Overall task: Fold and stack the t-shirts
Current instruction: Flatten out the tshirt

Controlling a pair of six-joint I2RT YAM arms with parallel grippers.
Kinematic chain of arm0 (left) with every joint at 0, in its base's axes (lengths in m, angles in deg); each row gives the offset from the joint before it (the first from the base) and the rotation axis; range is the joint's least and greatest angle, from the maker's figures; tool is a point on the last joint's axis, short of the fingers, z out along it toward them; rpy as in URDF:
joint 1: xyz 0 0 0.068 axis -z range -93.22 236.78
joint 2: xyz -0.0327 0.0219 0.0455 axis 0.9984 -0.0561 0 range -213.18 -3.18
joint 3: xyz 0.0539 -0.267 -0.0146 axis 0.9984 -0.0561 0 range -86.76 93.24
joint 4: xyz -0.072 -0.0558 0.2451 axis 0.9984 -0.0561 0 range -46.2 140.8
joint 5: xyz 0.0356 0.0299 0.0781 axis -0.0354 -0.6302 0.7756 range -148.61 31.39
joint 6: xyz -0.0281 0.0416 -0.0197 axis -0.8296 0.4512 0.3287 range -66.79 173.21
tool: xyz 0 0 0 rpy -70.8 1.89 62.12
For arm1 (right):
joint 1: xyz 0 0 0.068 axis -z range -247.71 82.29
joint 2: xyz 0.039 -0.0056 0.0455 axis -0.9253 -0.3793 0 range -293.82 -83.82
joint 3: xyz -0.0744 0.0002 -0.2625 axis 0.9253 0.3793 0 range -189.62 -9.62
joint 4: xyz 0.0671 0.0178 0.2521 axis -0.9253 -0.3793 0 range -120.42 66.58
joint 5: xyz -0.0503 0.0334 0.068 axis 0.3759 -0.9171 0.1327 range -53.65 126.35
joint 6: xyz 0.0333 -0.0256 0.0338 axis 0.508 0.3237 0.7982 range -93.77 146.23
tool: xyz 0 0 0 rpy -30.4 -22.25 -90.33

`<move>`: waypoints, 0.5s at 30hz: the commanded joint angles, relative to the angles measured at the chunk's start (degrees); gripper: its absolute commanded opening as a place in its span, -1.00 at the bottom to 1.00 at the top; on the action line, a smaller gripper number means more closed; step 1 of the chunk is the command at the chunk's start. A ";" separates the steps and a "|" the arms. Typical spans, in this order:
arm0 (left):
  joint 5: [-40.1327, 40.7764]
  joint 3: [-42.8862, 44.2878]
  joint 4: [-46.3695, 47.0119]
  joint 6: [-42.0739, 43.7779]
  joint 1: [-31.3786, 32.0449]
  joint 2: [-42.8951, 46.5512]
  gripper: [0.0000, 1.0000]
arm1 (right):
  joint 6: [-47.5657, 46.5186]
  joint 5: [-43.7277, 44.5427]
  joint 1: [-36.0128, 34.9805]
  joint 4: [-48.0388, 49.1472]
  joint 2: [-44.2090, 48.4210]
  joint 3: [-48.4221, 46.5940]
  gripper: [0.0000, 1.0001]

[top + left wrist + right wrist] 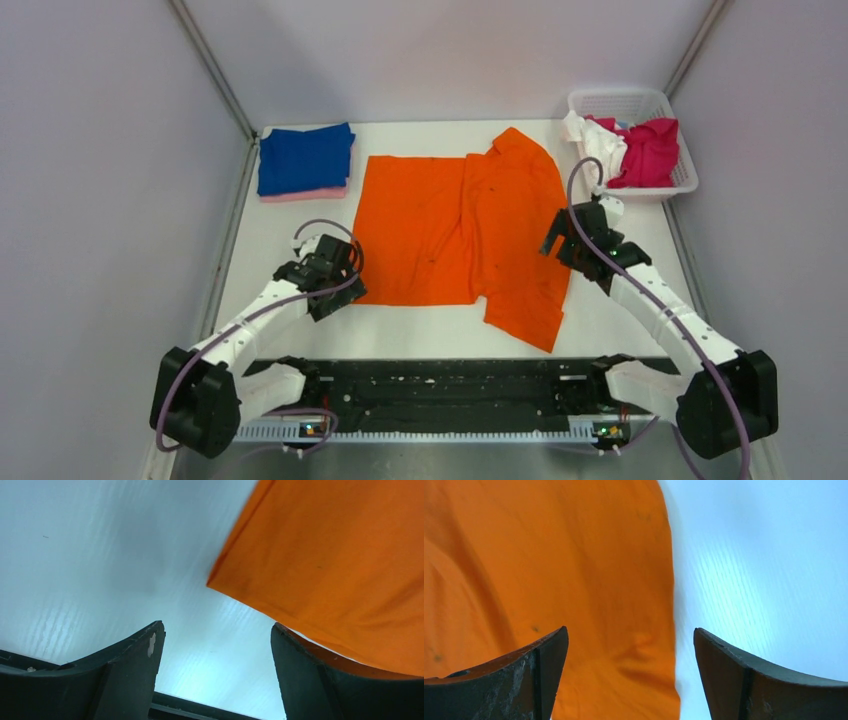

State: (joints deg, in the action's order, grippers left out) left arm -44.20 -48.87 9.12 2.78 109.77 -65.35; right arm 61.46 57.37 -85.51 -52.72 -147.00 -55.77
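Overhead, left hand (340, 290) and right hand (556, 240) flank the orange t-shirt (440, 230); wrist views alone show both spread apart

1. We read no text, label, brand, number or sign in the top view or in either wrist view.
2. The small dark specks (535, 628) on the bright orange cloth t-shirt (430, 230) form no legible characters.

Matt orange cloth t-shirt (455, 235) on smooth, faintly glossy white table (620, 320).
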 commanded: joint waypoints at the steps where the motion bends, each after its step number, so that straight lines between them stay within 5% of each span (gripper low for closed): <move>1: -0.18 -1.63 7.74 -1.88 -2.42 -1.89 0.51 | 4.58 -3.15 -3.38 -8.33 5.24 5.20 0.83; 8: 0.33 -3.04 13.76 -6.95 -2.57 -9.21 -0.08 | 5.93 -4.96 -7.01 -13.76 5.70 7.56 0.67; 15: 0.11 -1.69 9.51 -7.17 -2.51 -16.68 -0.30 | 9.87 -3.90 -8.84 -20.88 4.79 8.08 0.59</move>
State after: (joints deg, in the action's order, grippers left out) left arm -44.22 -49.63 19.51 -2.93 107.45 -78.94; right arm 68.38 53.02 -93.47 -68.81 -142.63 -48.05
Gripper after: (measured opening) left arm 0.359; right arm 0.808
